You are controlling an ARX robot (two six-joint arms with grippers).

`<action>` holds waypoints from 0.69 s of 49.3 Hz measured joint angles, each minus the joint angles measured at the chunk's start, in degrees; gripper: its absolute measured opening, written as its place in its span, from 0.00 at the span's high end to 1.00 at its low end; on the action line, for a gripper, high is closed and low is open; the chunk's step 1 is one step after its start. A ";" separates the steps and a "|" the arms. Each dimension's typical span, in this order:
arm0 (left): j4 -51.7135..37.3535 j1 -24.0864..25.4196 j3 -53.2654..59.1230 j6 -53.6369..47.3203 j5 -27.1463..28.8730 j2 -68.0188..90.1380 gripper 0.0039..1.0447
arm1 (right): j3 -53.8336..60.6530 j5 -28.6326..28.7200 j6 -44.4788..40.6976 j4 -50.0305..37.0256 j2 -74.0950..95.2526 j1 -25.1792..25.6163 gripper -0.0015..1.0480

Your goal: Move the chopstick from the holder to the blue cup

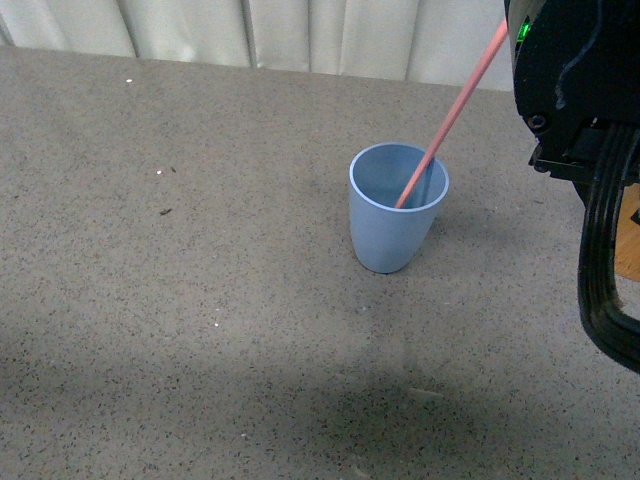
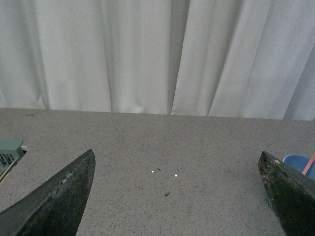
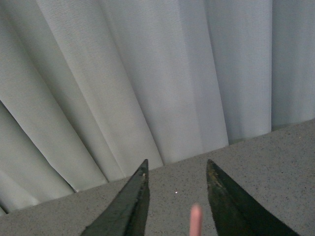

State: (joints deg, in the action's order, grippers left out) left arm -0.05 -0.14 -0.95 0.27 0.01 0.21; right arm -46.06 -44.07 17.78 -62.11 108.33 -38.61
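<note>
The light-blue cup (image 1: 398,212) stands upright near the table's middle. The pink-red chopstick (image 1: 455,108) stands in it, leaning up and right, with its top by my right arm (image 1: 565,80). In the right wrist view my right gripper (image 3: 177,163) is open. The chopstick's blurred tip (image 3: 196,219) shows between the fingers and touches neither. My left gripper (image 2: 177,154) is open and empty over bare table. The cup's rim (image 2: 295,161) and the chopstick (image 2: 309,164) show beside its one finger. Only an orange-brown sliver of the holder (image 1: 629,235) shows behind the right arm.
A white curtain (image 1: 300,30) hangs along the table's far edge. A pale green object (image 2: 10,151) lies at the edge of the left wrist view. Small white specks (image 2: 175,175) and a dark crumb (image 1: 165,211) lie on the speckled table (image 1: 200,330).
</note>
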 joint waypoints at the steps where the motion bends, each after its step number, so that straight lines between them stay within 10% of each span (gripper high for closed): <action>1: 0.00 0.00 0.00 0.00 0.00 0.00 0.06 | 0.00 -0.04 0.00 0.00 0.00 0.00 0.61; 15: 0.00 0.00 0.00 0.00 0.00 0.00 0.06 | 1.38 -4.17 -3.56 -3.72 -1.07 0.68 0.07; 20: 0.02 0.00 0.00 0.02 0.00 0.00 0.06 | 4.28 -4.52 -5.57 -5.92 -3.30 1.64 0.09; 34: 0.02 0.00 0.00 0.00 0.02 -0.02 0.06 | 31.69 21.33 -16.37 -2.32 -28.15 14.86 0.53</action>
State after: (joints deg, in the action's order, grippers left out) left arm -0.03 -0.14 -0.95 0.27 0.03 0.19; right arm -14.37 -22.74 1.41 -64.42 80.18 -23.75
